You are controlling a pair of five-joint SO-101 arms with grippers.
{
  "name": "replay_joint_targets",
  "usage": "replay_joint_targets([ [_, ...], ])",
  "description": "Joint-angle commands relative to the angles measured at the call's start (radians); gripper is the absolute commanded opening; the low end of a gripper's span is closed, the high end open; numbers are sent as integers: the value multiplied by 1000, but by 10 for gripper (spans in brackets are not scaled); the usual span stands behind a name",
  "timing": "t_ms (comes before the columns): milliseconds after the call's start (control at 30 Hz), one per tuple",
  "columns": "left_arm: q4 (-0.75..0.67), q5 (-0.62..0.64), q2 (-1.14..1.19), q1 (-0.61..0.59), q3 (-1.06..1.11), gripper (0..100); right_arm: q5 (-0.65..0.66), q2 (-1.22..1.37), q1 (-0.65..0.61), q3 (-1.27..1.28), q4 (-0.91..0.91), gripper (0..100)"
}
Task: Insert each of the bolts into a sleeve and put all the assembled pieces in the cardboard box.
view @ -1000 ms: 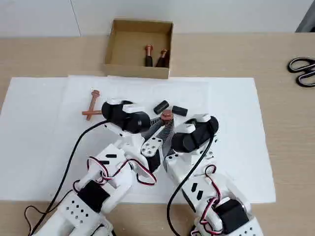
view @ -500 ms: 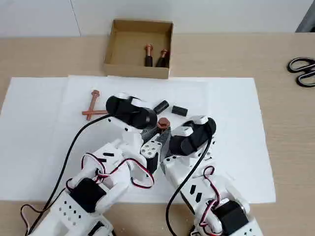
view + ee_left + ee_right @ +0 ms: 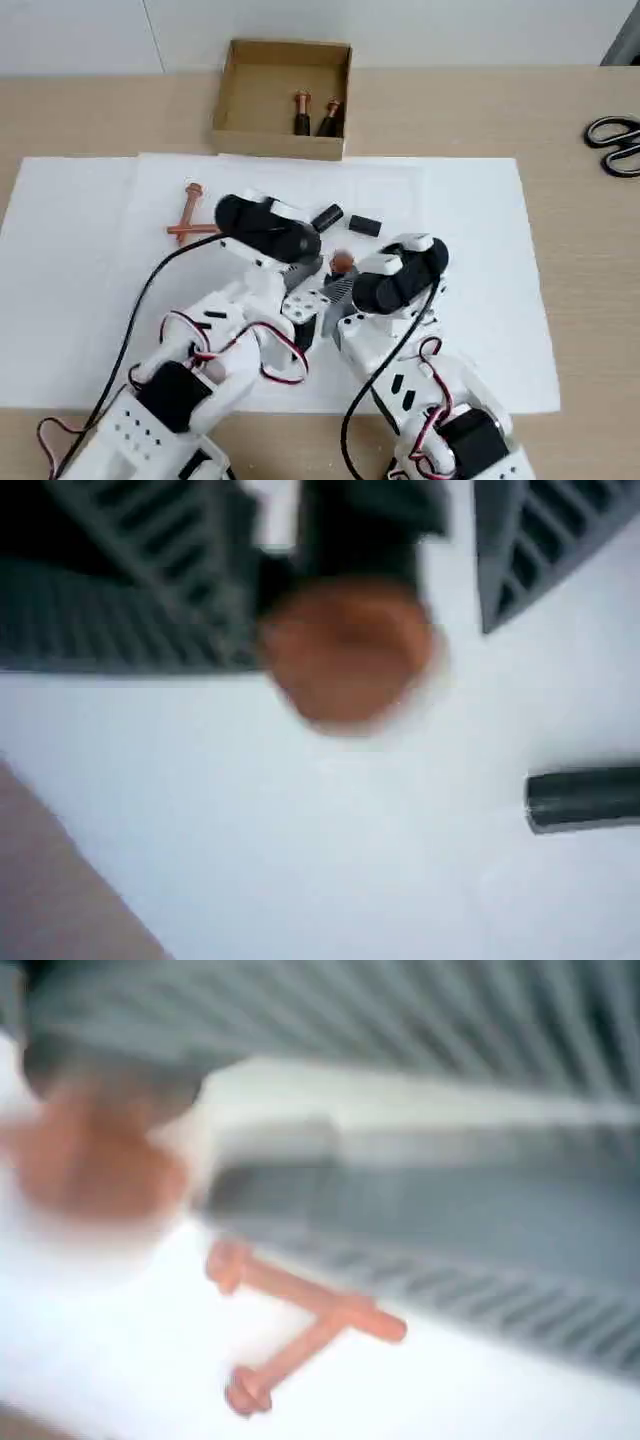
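Claws first, since they sit nearest you: the left claw [image 3: 318, 268] and the right claw [image 3: 345, 284] meet tip to tip over the middle of the white paper sheet [image 3: 480, 300]. A copper bolt [image 3: 342, 262] stands between them with its round head up. Both wrist views are smeared here, so you cannot tell whether either claw is spread, pressed together or pinching that bolt. In the left wrist view a dark shape sits right against the bolt's head, too blurred to name.

Just beyond the claws, two black sleeves lie loose on the paper, one [image 3: 327, 216] near the left arm's wrist and the other [image 3: 365, 226] just beside it, apart from it.

Farther toward the left arm's side, two bare bolts [image 3: 188, 212] lie crossed on the paper, touching each other.

Past the sheet's far edge, the cardboard box [image 3: 275, 145] rests on the worktop [image 3: 580, 250]. Inside it, two assembled pieces lie side by side, one [image 3: 302, 112] just beside the other [image 3: 330, 117], copper heads pointing away from you.

Scissors [image 3: 615, 140] lie well off toward the right arm's side, on bare worktop.
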Motion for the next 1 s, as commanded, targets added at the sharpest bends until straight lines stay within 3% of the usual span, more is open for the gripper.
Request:
replay_joint_targets([
  [0, 21, -12, -2, 9, -12, 199, -6, -15, -1, -25, -25, 4],
  [167, 34, -12, -2, -26, -53, 200, -6, -15, -1, -23, -25, 4],
  [300, 157, 2, 2, -75, -154, 240, -6, -15, 2, -23, -24, 4],
  [433, 261, 94, 3, -241, -229, 305, -3, -15, 16, -23, -22, 4],
  [733, 542, 101, 5, -641, -401, 321, 0, 18, 193, -25, 30, 4],
  [967, 747, 100, 6, -752, -495, 321, 44, 354, 384, -327, 119, 4],
])
